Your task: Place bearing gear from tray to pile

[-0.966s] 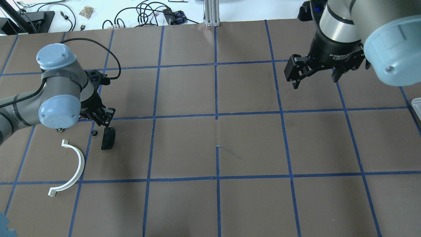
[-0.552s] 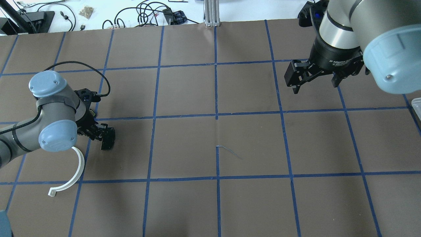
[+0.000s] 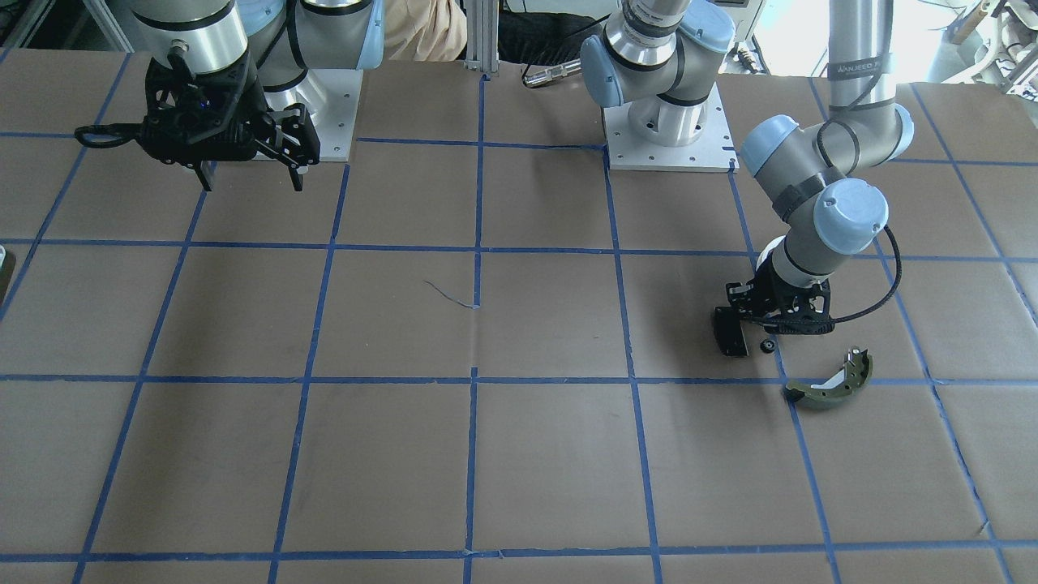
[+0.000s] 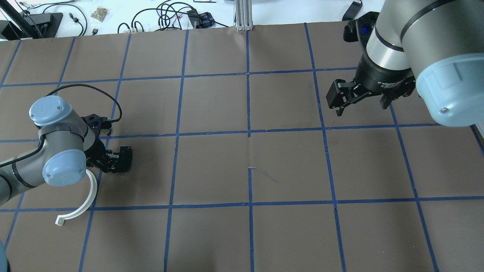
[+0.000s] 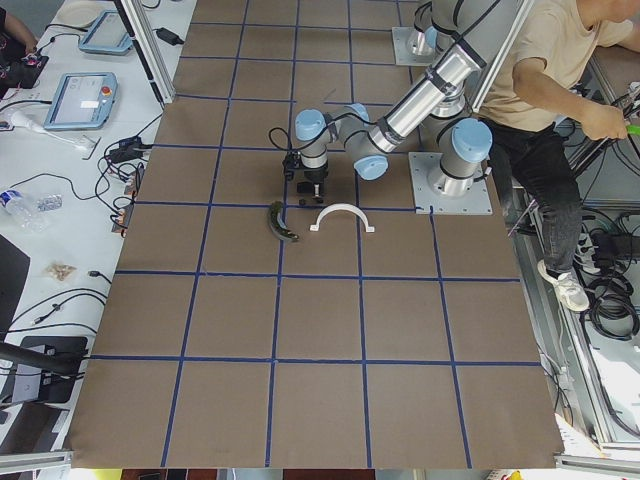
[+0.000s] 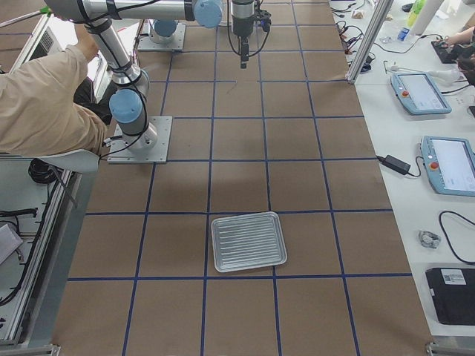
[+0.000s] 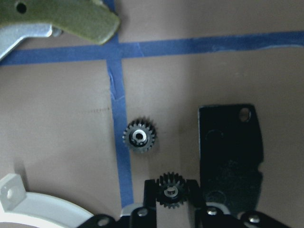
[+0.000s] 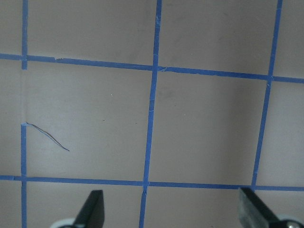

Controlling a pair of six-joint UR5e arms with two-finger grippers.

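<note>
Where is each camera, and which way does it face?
Front-facing: across the table, facing robot; left arm, right arm.
Overhead: behind robot, looking down; both arms.
Exterior left: table's left end; left arm nearest.
Exterior right: opposite end; tray near, arms far.
Left wrist: straight down; left gripper holds bearing gear.
Right wrist: straight down; open right gripper.
Shared: front-facing, left wrist show brake shoe.
</note>
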